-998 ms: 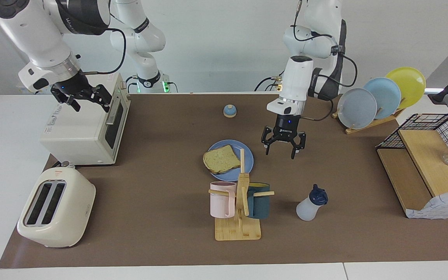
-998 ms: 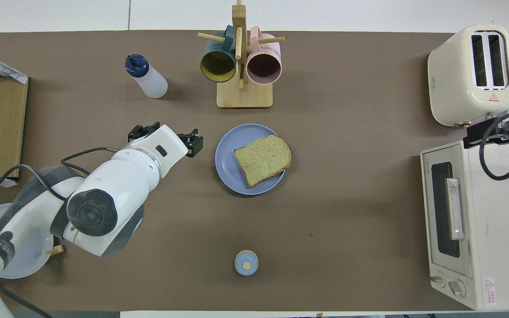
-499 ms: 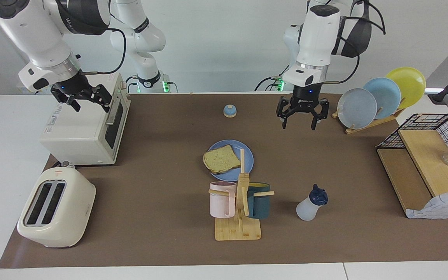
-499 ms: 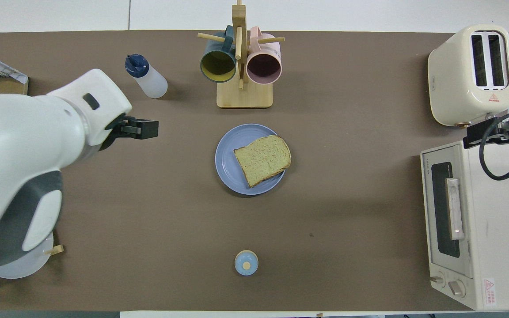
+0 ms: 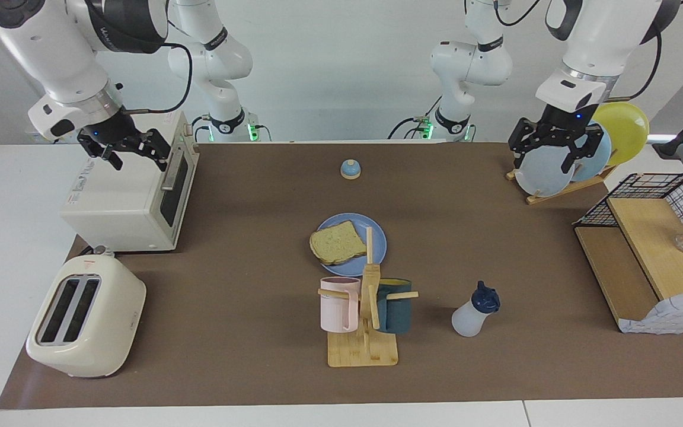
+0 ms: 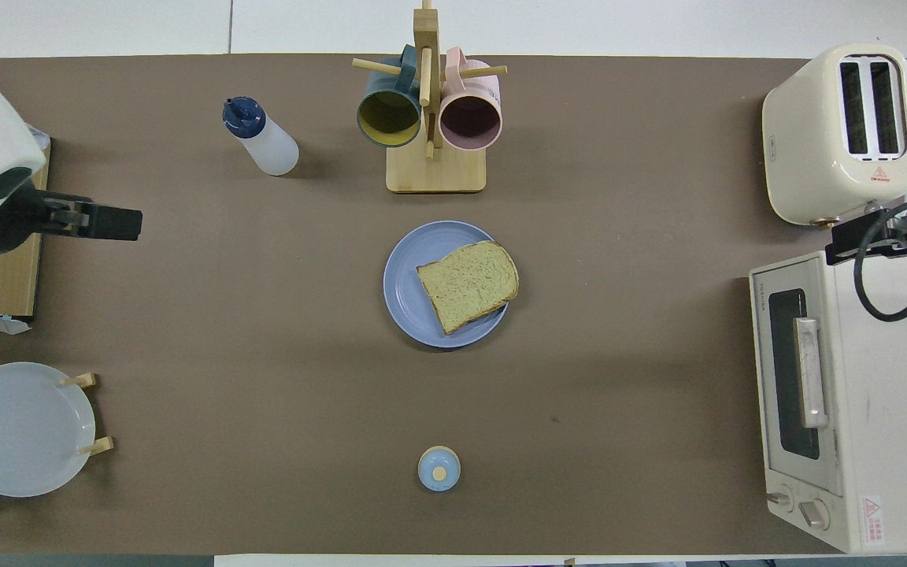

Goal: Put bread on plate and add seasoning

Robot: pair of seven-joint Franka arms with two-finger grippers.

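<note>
The bread (image 5: 337,242) lies on the blue plate (image 5: 378,238) mid-table. The seasoning bottle (image 5: 475,310) stands near the edge away from the robots. The left gripper (image 5: 551,148) and right gripper (image 5: 125,151) hang open, empty.

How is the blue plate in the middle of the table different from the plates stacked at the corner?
The blue plate lies flat on the table, while the rack plates stand upright on edge in a wooden holder. The flat plate carries a slice of bread; the standing ones carry nothing. The flat one is a medium blue, whereas the standing ones are pale grey-blue, light blue and yellow. All are round and plain.
</note>
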